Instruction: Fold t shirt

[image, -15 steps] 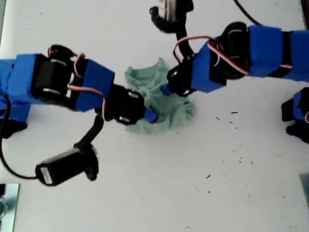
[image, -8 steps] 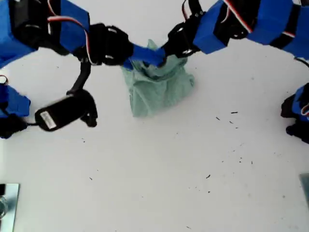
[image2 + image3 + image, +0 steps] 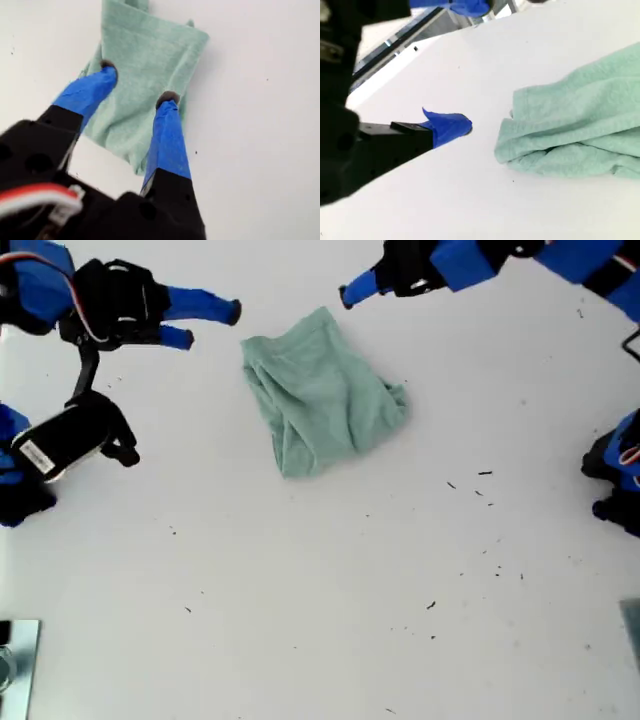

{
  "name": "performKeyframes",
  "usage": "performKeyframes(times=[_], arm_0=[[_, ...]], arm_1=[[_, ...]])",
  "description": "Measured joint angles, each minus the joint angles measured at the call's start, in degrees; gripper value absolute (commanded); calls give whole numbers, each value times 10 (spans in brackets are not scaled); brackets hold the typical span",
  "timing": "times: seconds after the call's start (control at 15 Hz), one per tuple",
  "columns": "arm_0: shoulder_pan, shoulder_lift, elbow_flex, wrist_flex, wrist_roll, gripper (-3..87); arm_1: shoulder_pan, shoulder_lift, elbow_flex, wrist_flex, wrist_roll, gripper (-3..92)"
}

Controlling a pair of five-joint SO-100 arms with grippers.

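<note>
While the pale sage-green cotton t shirt (image 3: 320,395) lies bundled on the white desk (image 3: 330,600), my first tool (image 3: 212,324) hangs spread beside it; my second tool's spread cannot be told.

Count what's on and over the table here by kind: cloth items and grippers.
t shirt: 1
Grippers: 2 (my first gripper, my second gripper)
Total: 3
</note>
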Motion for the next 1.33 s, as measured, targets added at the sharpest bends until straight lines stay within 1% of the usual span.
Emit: performKeyframes(times=[0.07,0.13,0.2,0.33,0.4,0.47,0.53,0.6,0.67,0.73,0.8,0.87,0.93,1.0,1.07,1.13,1.2,1.27,1.33], arm_0=[[1,45,55,-13,-12,280],[18,95,112,-27,-28,258],[49,149,172,-42,-49,228],[134,274,318,-85,-119,151],[185,347,406,-120,-156,129],[227,429,497,-142,-191,124],[255,516,579,-149,-216,126],[280,607,643,-146,-223,151],[292,685,671,-125,-225,153],[291,714,679,-105,-221,160],[299,721,685,-65,-187,157],[308,726,689,-57,-154,157],[314,730,690,-54,-143,156],[317,732,690,-54,-142,156],[320,732,691,-54,-140,156],[319,732,691,-54,-140,156],[319,732,691,-54,-140,156],[319,732,691,-54,-140,156],[319,732,691,-54,-140,156]], arm_1=[[4,17,16,11,0,199],[10,47,40,25,-1,198],[18,104,102,29,0,201],[40,287,299,23,11,182],[45,404,420,7,27,179],[42,520,542,-3,50,176],[31,625,661,-11,80,161],[13,720,778,-17,116,144],[-6,815,890,-16,156,142],[-13,924,1002,13,193,140],[-14,981,1061,34,254,139],[-28,984,1071,35,273,136],[-42,1007,1071,36,277,137],[-40,1013,1074,36,310,135],[-34,1015,1075,36,288,130],[-36,1015,1076,36,211,129],[-41,1016,1076,36,163,129],[-37,1016,1077,36,175,127],[-26,1016,1077,36,163,125]])
